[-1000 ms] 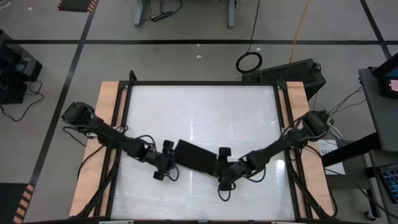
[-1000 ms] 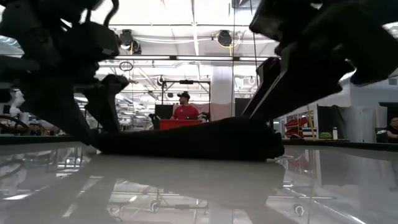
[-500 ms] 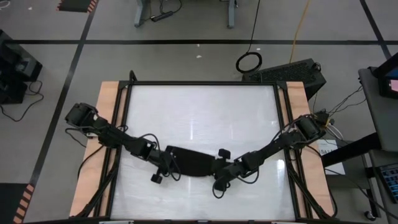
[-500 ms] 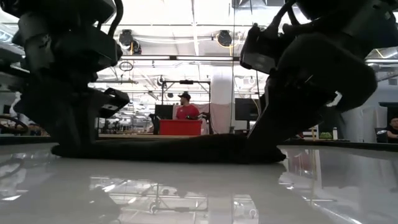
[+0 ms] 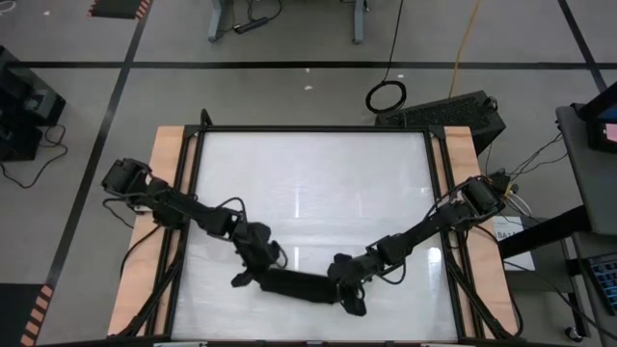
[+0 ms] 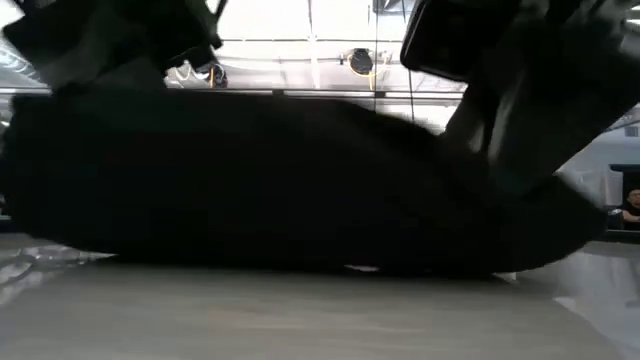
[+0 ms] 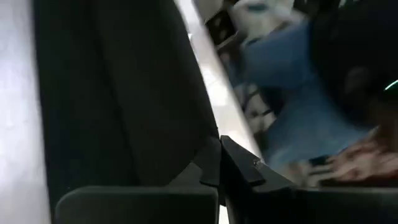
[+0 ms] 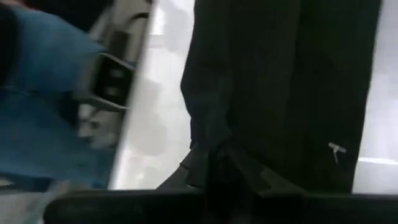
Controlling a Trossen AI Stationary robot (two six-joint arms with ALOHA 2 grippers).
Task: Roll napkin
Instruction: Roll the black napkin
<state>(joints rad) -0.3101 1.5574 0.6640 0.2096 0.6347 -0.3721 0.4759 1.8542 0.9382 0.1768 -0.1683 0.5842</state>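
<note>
High view: the napkin (image 5: 294,284) lies as a narrow dark band near the surface's (image 5: 318,183) front edge, left gripper (image 5: 253,277) and right gripper (image 5: 345,289) each pinching one end.

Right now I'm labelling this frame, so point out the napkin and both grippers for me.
napkin (image 5: 297,283): high view, middle of the folded black strip.
left gripper (image 5: 253,279): high view, fingertips at the strip's left end.
right gripper (image 5: 339,286): high view, fingertips at the strip's right end.
</note>
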